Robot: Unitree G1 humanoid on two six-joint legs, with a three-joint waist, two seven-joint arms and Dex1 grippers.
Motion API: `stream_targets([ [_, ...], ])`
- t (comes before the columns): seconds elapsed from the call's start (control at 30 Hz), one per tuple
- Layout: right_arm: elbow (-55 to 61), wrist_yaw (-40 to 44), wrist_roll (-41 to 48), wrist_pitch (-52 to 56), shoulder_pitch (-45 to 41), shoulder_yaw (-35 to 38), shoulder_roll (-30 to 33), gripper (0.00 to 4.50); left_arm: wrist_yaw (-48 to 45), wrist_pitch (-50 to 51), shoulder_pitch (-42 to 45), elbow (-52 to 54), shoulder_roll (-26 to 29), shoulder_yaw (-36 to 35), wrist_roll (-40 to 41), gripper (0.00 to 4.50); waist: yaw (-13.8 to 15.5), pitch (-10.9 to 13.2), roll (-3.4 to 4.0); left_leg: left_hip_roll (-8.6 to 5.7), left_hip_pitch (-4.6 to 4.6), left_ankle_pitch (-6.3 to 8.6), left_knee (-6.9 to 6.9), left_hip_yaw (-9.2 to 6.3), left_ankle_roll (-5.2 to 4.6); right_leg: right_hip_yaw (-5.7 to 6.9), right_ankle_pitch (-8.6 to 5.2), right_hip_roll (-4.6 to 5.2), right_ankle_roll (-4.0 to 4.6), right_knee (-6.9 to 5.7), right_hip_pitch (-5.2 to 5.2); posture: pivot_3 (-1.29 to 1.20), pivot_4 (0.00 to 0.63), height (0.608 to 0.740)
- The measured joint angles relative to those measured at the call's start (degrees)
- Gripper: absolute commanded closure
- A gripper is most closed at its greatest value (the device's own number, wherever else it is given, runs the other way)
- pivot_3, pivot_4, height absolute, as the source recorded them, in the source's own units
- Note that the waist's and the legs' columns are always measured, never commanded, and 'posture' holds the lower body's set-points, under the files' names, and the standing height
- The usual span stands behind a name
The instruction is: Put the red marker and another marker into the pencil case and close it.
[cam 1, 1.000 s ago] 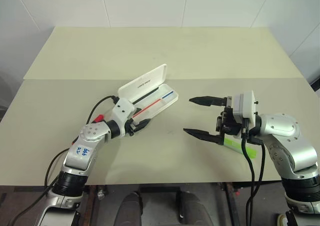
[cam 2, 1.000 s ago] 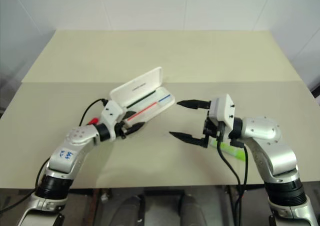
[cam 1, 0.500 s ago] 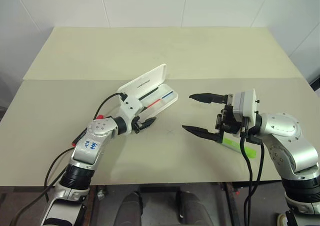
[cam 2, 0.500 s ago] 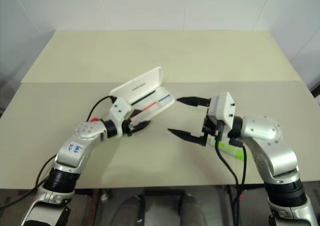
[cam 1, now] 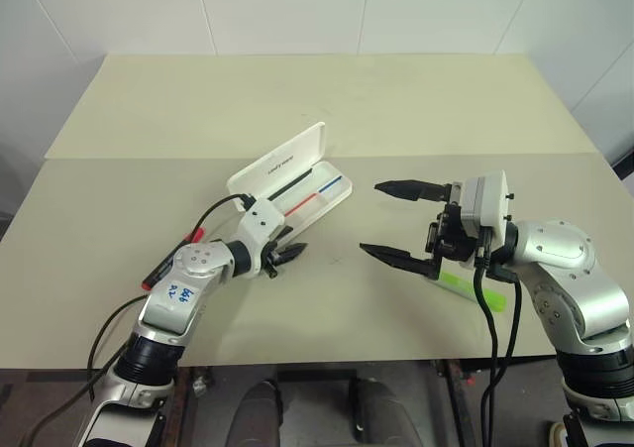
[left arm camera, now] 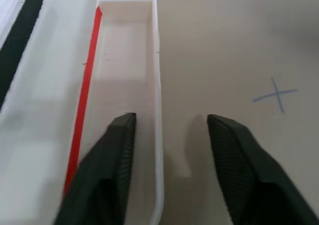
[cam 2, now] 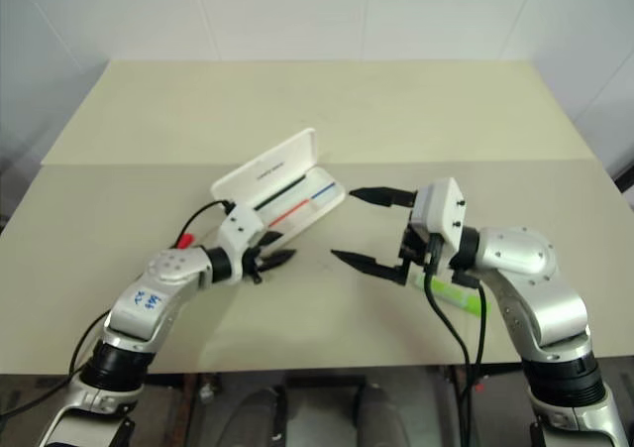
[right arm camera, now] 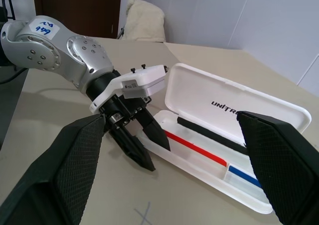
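The white pencil case (cam 1: 282,165) lies open at the table's middle left, lid raised, with thin black, red and blue lines in its tray (left arm camera: 124,60). My left gripper (cam 1: 285,256) is open astride the tray's near wall, one finger (left arm camera: 117,150) inside and the other on the table. The red marker (cam 1: 170,260) lies on the table to the left, beside my left forearm. The lime-green highlighter (cam 1: 475,290) lies to the right, partly hidden under my right wrist. My right gripper (cam 1: 374,219) hovers open and holds nothing, pointing left toward the case.
A small blue cross (left arm camera: 275,94) is drawn on the table just right of the case. A black cable (cam 1: 213,212) loops over my left wrist. A seam (cam 1: 475,155) divides the near table from the far one.
My left gripper has slid right along the case's near edge and its fingers have narrowed. The case has shifted a little away. The forearm has uncovered the red marker. The right arm stayed put.
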State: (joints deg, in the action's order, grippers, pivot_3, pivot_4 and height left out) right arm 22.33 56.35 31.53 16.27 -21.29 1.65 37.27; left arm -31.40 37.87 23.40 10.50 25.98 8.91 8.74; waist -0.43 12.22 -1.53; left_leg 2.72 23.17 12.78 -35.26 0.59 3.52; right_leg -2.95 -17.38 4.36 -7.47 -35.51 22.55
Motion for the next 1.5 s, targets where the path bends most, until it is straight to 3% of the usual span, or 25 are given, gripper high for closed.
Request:
stream_targets([
  [0.13,0.0,-0.3,0.0,0.0,-0.3,0.0,-0.2,0.0,0.1,0.5,0.6,-0.3,0.4,-0.2,-0.3,4.48,0.0,0.0,0.0,0.0,0.0,0.0,0.0,0.0,0.0,0.0,0.0,0.0,0.0,0.01,0.0,0.0,0.15,0.74],
  [0.43,0.0,-0.3,-0.1,0.2,-0.1,0.0,0.2,0.0,-4.4,0.6,1.2,-0.2,3.3,0.0,0.4,4.48,-1.0,0.0,-0.01,0.0,0.02,0.0,0.01,0.01,0.0,-0.01,0.0,0.0,0.0,0.02,0.0,0.0,0.15,0.74],
  [0.8,-0.6,5.1,0.7,1.4,11.1,6.7,9.3,0.0,-19.6,-9.0,0.8,-0.1,10.1,4.9,0.6,4.48,-0.3,0.0,-0.01,0.0,0.08,0.04,0.04,0.04,-0.04,-0.06,-0.05,0.0,0.06,0.12,0.0,0.0,0.15,0.74],
  [1.13,0.3,6.1,0.6,0.8,17.6,11.3,10.2,0.0,-24.8,-16.3,1.4,-2.4,9.5,7.6,-0.4,4.48,0.3,0.0,-0.01,-0.02,0.06,0.04,-0.08,0.14,-0.05,-0.2,-0.11,-0.01,0.18,0.1,-0.01,0.0,0.15,0.74],
  [1.5,2.3,5.7,0.7,1.3,17.9,11.8,10.2,0.0,-28.4,-22.7,2.6,-4.8,9.4,9.2,-3.2,4.48,0.3,0.0,-0.01,-0.03,0.07,0.05,-0.28,0.15,-0.08,-0.25,-0.12,-0.02,0.19,0.09,-0.08,0.0,0.15,0.74],
])
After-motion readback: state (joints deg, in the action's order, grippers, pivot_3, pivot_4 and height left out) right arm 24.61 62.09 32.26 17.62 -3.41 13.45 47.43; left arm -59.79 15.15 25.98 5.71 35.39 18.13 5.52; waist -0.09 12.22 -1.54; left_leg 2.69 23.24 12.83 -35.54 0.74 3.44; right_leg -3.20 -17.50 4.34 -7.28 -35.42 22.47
